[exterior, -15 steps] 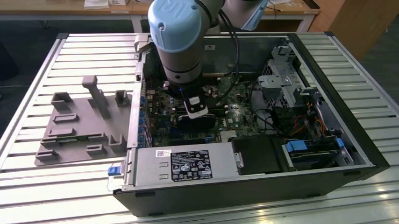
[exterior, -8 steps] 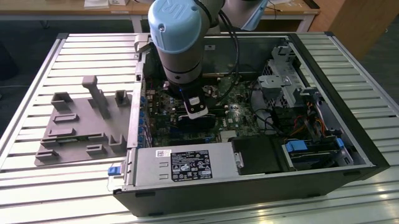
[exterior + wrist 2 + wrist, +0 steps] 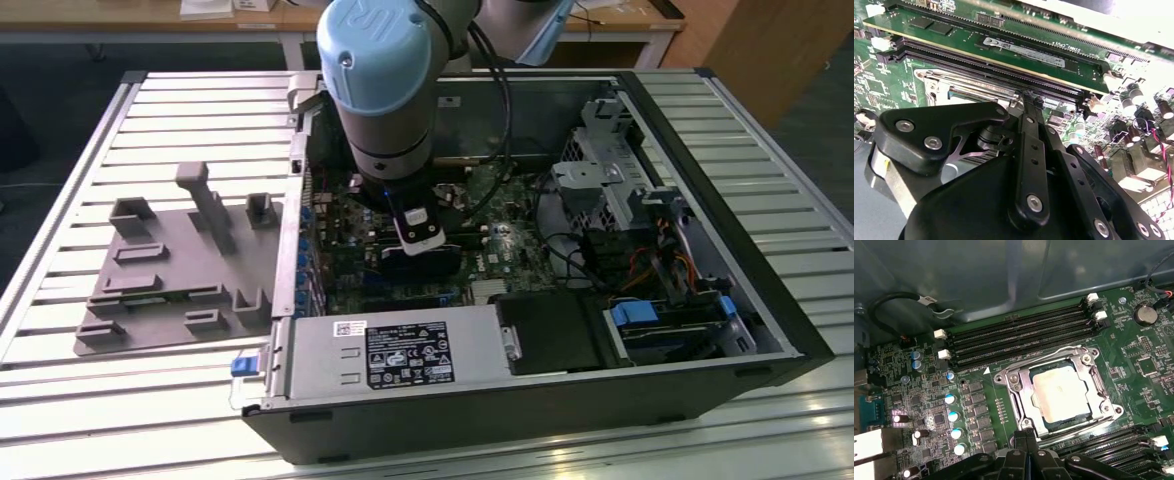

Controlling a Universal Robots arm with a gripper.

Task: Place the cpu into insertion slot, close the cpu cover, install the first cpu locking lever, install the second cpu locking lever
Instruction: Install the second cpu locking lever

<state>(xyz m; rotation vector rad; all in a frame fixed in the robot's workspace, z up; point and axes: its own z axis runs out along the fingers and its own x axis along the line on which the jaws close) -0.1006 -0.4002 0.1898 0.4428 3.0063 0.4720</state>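
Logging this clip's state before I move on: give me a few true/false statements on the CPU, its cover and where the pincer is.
1. The cpu sits in the insertion slot. True.
2. The cpu cover lies closed around the chip, the metal top showing through its window. True.
3. The pincer carries the cpu. False: the chip lies in the socket, apart from the pincer.
4. The arm reaches into the open computer case, over the motherboard. True.
5. The memory slots beside the socket are all filled with modules. False: in the first wrist view they look empty.
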